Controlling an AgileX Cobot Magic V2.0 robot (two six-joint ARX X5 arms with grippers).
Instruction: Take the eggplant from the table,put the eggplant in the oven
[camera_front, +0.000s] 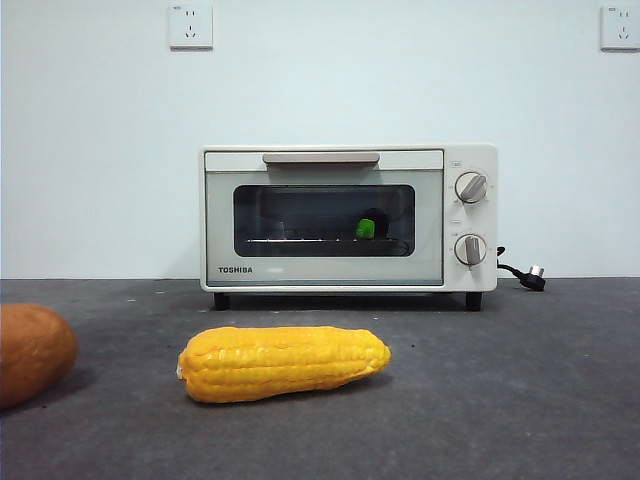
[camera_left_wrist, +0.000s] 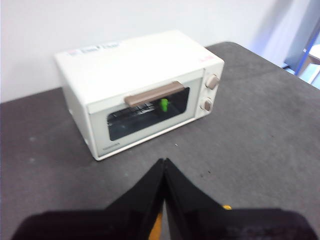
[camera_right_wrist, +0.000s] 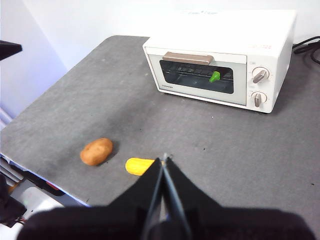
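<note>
— Where's the eggplant (camera_front: 368, 226) now?

— Inside the oven (camera_front: 348, 217), behind the closed glass door, on the wire rack (camera_front: 300, 240). Only the green stem end shows clearly; the dark body is lost in the glass.

— Which way does it point?

— Stem toward the door. Its long axis seems to run front to back, but I can't be sure.

— And the grippers?

— Both well apart from it, above the table (camera_front: 520, 390). The left gripper (camera_left_wrist: 164, 165) has its jaws pressed together, empty. The right gripper (camera_right_wrist: 164, 161) too, held high, well away from the corn cob (camera_front: 284, 362) and the round brown vegetable (camera_front: 30, 352).
</note>
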